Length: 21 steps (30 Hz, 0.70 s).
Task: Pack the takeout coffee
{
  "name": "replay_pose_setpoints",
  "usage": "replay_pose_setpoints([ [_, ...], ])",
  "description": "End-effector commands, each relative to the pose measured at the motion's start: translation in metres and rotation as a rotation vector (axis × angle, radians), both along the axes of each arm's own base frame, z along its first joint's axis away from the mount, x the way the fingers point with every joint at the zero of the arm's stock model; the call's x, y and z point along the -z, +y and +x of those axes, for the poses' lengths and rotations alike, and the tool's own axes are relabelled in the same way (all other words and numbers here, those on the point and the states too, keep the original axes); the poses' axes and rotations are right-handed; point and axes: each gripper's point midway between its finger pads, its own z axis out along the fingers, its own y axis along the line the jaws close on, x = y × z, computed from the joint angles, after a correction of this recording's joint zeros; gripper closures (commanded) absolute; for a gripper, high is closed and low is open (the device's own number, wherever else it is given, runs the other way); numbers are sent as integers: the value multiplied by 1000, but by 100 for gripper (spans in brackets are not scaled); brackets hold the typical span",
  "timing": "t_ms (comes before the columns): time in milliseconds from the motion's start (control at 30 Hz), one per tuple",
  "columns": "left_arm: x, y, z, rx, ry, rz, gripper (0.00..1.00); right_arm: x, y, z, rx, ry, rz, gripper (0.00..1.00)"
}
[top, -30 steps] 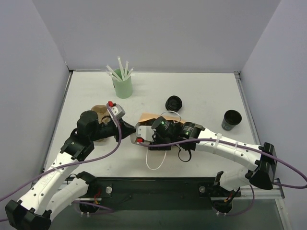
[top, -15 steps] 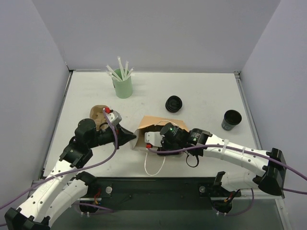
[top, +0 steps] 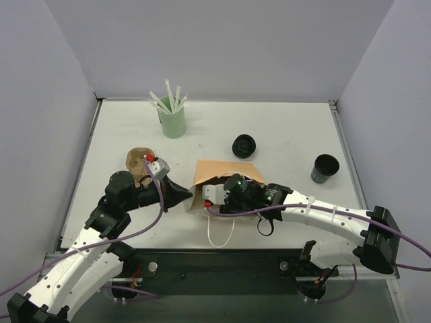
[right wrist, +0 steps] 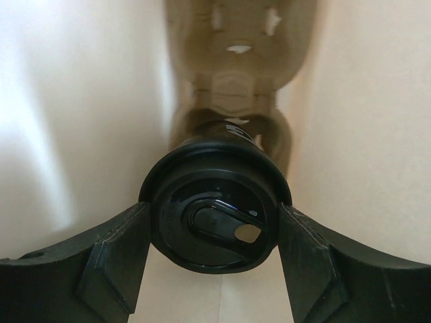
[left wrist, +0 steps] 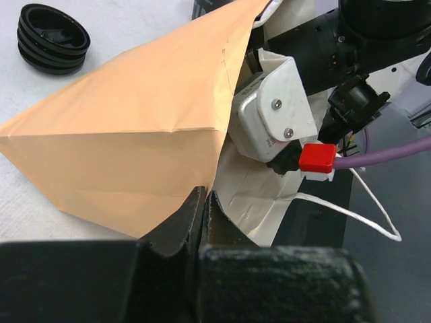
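Note:
The takeout coffee, a small black cup with its lid on, sits between the fingers of my right gripper, which is shut on the lid's rim inside the brown paper bag. From above, the bag hides the cup and those fingers, and only the right wrist shows at the bag's mouth. My left gripper is shut on the edge of the bag and holds the mouth up; it shows in the top view too.
A moulded brown pulp shape lies deeper in the bag behind the cup. On the table stand a stack of black lids, an open black cup, a mint-green cup of straws and a pulp carrier. The bag's white handle trails toward the near edge.
My left gripper has drawn the bag's edge toward the near side, and the bag now stands wider. The right wrist has shifted with it and stays at the mouth.

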Motion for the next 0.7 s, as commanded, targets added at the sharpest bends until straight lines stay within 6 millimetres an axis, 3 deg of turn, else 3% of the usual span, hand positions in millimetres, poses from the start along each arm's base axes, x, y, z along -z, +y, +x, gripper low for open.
replay_pose_setpoints([
  [0,-21,-3,-5,30,-46,-53,100,-8,-1,18,22,-109,-15,41],
  [267,-20,-3,-6,20,-24,-55,100,-13,8,19,-13,-140,10,42],
  [400,-14,-3,-8,26,-21,-58,100,-7,6,22,-1,-152,-20,42],
  [667,-11,-1,-9,18,-18,-41,100,-20,1,19,21,-179,-40,43],
])
